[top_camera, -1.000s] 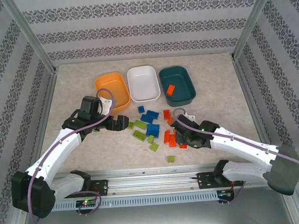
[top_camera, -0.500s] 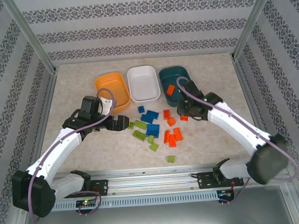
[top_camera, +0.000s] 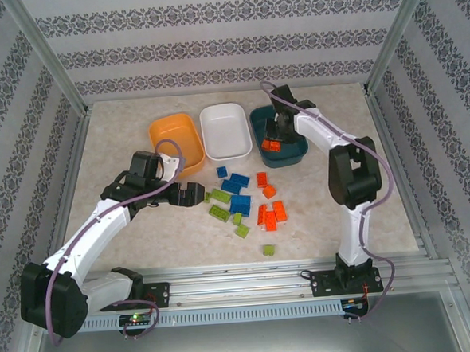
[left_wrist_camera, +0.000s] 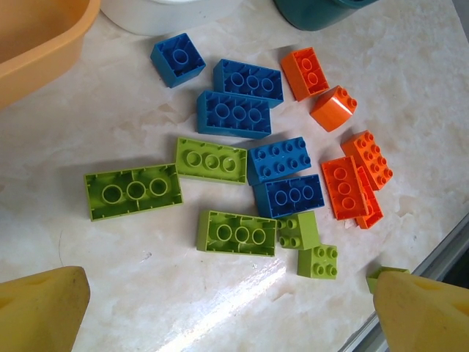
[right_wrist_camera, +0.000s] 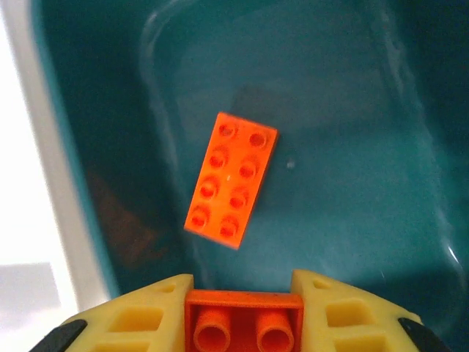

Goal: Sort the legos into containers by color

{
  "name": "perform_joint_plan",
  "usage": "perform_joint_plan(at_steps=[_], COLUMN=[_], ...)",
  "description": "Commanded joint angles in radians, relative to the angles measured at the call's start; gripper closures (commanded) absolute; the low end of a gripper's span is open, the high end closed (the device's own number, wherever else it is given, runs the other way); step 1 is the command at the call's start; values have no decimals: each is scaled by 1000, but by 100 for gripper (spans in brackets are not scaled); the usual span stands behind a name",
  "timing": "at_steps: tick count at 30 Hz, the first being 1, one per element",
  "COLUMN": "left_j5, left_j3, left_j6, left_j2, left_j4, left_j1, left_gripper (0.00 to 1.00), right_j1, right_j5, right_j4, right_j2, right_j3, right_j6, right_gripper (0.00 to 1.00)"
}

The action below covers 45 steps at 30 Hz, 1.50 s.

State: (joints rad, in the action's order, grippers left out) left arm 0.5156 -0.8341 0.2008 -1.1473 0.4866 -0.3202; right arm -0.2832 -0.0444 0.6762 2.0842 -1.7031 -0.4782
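While the right gripper hung over the dark teal tub, clamped on an orange-red brick above a second brick lying inside, the left gripper stood with jaws apart above the loose bricks on the table.

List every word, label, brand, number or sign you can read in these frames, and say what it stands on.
No readable text anywhere.
The legos, the orange tub, the white tub and the teal tub carry no print or label.
The wallpaper shows only a repeating ornament, no letters.
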Motion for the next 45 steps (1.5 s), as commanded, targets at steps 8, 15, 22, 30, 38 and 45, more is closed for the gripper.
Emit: perform_joint_plan(at_steps=[8,15,22,30,38,45], left_j5=[-55,-53,-42,-27,-68,-84], left_j3=[-13,-13,-20,-23,-26,-26], left_j6=[-45,-49,-54,-90,-110,-113], left_j2=[4,6,-12,-37,-56,-59], left_j4=[28,34,46,71,92,91], left_j1=[-23,-39,-64,-169,-233,-234], left_gripper=[0,0,0,0,0,0], right_j1=[16,-77,-221,-315,-307,-299], right_j5=[-1,44,78,101,91,72], right_j4=[9,-1,7,6,-46,-88], right_j2=[26,-279,-516,-653,-644,-576], right_j3=[-31,231,605,817,861,838], right_j6=[49,38,-49,-117,-108,-98], right_gripper=[47,38,32,35,41,42])
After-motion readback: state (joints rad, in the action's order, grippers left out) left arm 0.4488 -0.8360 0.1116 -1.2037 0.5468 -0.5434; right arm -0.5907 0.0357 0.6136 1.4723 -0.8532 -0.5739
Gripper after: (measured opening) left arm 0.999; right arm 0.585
